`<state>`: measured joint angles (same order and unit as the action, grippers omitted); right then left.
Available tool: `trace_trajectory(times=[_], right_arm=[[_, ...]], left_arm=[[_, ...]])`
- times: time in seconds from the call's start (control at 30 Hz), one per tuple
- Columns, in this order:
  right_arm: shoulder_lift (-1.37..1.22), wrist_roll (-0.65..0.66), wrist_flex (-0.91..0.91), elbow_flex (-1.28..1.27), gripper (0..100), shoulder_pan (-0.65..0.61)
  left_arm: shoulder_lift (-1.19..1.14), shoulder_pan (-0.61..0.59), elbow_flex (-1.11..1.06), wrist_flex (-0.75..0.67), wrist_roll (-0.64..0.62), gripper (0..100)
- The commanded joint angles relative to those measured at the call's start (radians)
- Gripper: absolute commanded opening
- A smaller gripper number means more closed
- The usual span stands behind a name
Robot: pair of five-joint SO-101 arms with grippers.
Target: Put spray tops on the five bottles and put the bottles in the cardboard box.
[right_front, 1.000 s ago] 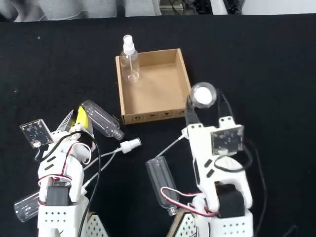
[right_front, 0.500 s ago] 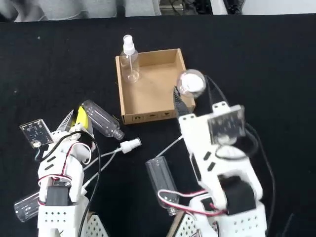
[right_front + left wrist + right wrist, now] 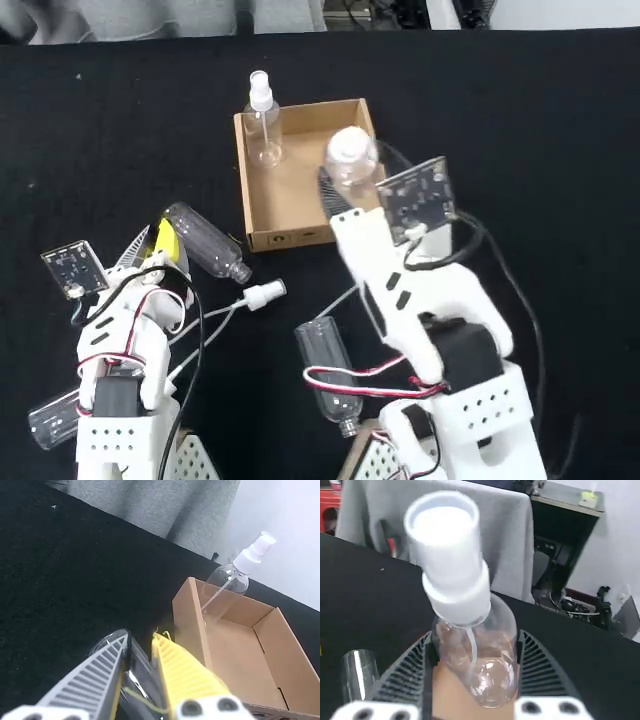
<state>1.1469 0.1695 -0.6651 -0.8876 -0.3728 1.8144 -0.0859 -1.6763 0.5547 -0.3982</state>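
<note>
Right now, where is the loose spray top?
In the high view, the spray top lies on the table near the cardboard box, between the bottle beside the left gripper and another capless bottle.

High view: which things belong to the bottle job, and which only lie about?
Job: cardboard box; boxed bottle, capped; carried bottle, capped, in right gripper; open bottle beside left gripper; loose spray top; lying bottle, open; half-hidden bottle.
Lying about: grey cloth; cables.

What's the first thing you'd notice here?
The right hand grips a clear plastic bottle with a white spray top over the brown cardboard box. Another capped clear bottle stands in the box's far corner, and an uncapped clear bottle lies beside the left hand.
</note>
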Motion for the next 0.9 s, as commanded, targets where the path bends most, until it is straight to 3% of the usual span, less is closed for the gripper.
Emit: trace_trajectory(times=[0.0, 0.47, 0.87], right_arm=[[-0.048, 0.002, 0.071, 0.073, 9.6, -0.029], [-0.317, 0.002, 0.267, 0.079, 9.6, -0.034], [-0.544, 0.002, 0.509, 0.079, 9.6, -0.121]], left_arm=[[0.000, -0.007, -0.024, 0.003, 0.011, 7], [0.000, -0.008, -0.024, 0.003, 0.011, 7], [0.000, -0.008, -0.024, 0.002, 0.011, 7]])
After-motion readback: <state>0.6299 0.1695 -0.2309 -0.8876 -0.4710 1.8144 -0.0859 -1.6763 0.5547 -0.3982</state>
